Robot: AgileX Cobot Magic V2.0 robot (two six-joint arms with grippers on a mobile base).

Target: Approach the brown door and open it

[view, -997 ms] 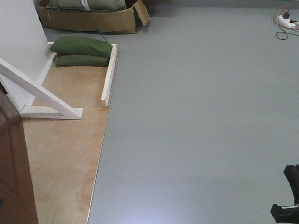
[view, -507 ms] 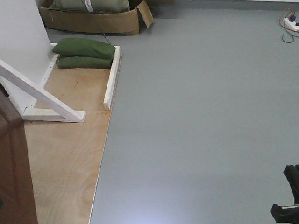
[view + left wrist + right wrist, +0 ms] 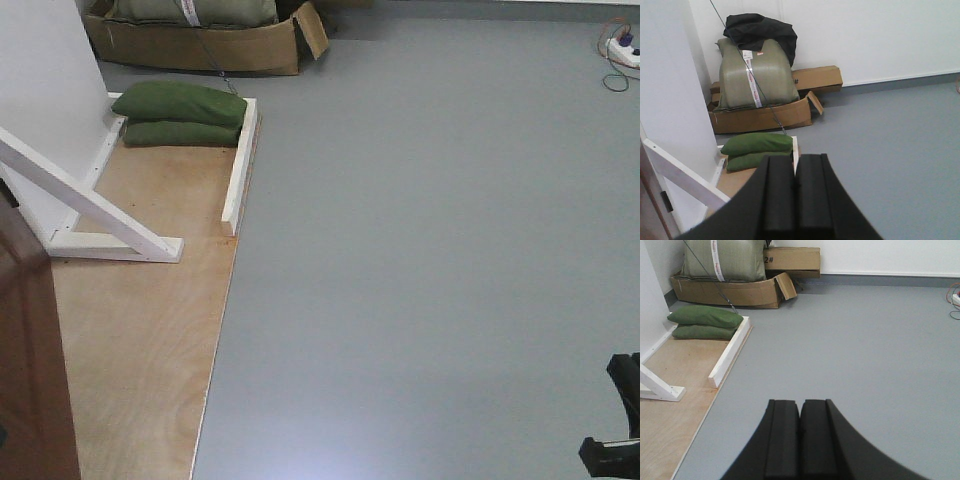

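- Pressed fully together, the left gripper (image 3: 795, 172) shows two flat, matte black fingers meeting face to face with nothing held between them. The right gripper (image 3: 800, 412) looks the same, closed on nothing above bare floor.
- Smooth grey floor (image 3: 430, 250) fills most of the front view. It is even in tone with a faint sheen near the bottom edge.
- Along its left side lies a pale plywood platform (image 3: 140, 330) with visible grain and a straight edge against the grey.
- On the platform's far left stands a plain white panel (image 3: 40, 90), flat and upright.
- At the lower left edge of the front view is the brown door (image 3: 30, 370), dark, reddish wood with a slanting top line. It is only partly in frame and apart from both grippers.
- By the far wall sits an open cardboard box (image 3: 200, 45) with a bent flap. It holds a bulging olive sack (image 3: 757, 70) banded with pale tape, and a crumpled black bag (image 3: 760, 30) rests on top.
- A white square-section brace (image 3: 80, 195) slants down from the panel to a short foot on the plywood.
- A white batten (image 3: 238, 165) runs along the platform's right edge.
- Two soft green sandbags (image 3: 180, 102) lie stacked, touching the batten's far end.
- A power strip (image 3: 620, 45) with looped cables lies at the far right.
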